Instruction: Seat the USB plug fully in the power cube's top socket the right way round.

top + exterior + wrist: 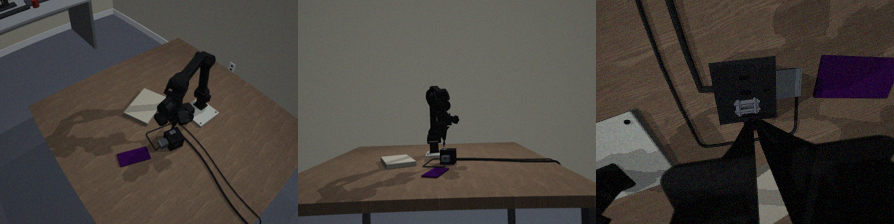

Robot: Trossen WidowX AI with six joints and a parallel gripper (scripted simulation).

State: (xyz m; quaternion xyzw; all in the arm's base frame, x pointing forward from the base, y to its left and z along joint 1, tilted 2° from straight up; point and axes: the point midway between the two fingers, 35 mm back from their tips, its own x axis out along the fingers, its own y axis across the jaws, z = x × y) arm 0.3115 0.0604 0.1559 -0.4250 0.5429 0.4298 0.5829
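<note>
The claw [173, 126] [443, 142] [753, 124] has its fingers nearly together, clamped on a small dark piece [443, 144] at the tips, pointing down over the power cube [176, 141] [452, 156] [727, 75]. The piece is too dim and tiny to identify surely as the USB plug. The black cube sits on the bench [83, 177] [492, 183] [626, 85], and a pale metallic fitting [173, 132] [445, 149] [747, 107] shows on its top, near the fingertips in the wrist view. A grey block [163, 143] [445, 158] [788, 83] juts from one side, near a purple slab [133, 157] [435, 172] [855, 77]. Whether the fitting has a plug in it, and which way round, cannot be made out; contact between tips and cube is equally unclear.
</note>
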